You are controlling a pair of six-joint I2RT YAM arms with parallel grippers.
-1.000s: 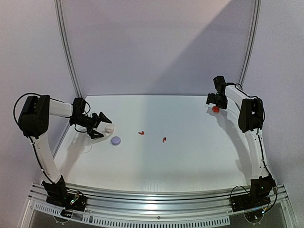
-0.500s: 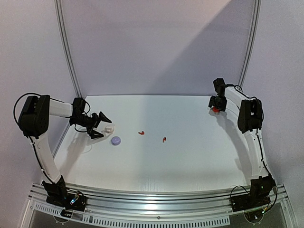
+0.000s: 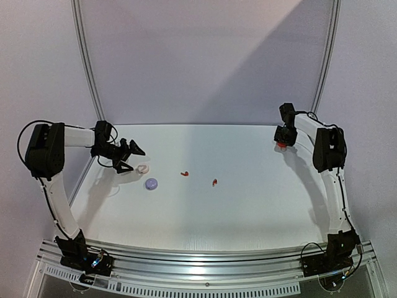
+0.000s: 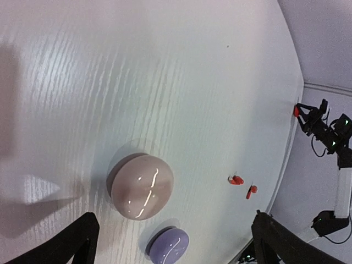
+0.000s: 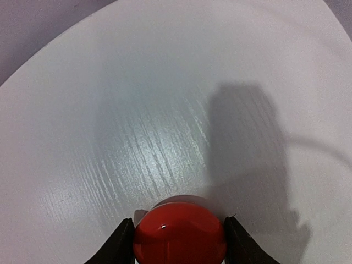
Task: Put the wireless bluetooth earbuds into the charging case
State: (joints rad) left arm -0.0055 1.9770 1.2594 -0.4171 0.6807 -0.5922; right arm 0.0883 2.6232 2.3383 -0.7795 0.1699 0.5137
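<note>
Two red earbuds (image 3: 184, 173) (image 3: 214, 182) lie apart from each other at mid-table; the left wrist view shows them too (image 4: 236, 180) (image 4: 251, 191). A red round charging case (image 5: 180, 238) sits at the far right (image 3: 282, 144). My right gripper (image 5: 180, 245) has both fingers against its sides, shut on it. My left gripper (image 4: 175, 220) hangs wide open above a pinkish round case (image 4: 142, 186) and a lilac round case (image 4: 169, 246), touching neither. Both of these cases are closed.
In the top view the pinkish case (image 3: 143, 168) and the lilac case (image 3: 151, 183) sit close together at the left. The red case is near the table's right edge (image 3: 296, 155), next to the wall frame.
My right gripper's fingers have closed in onto the red case. My left gripper has shifted a little toward the back of the table, staying wide open.
</note>
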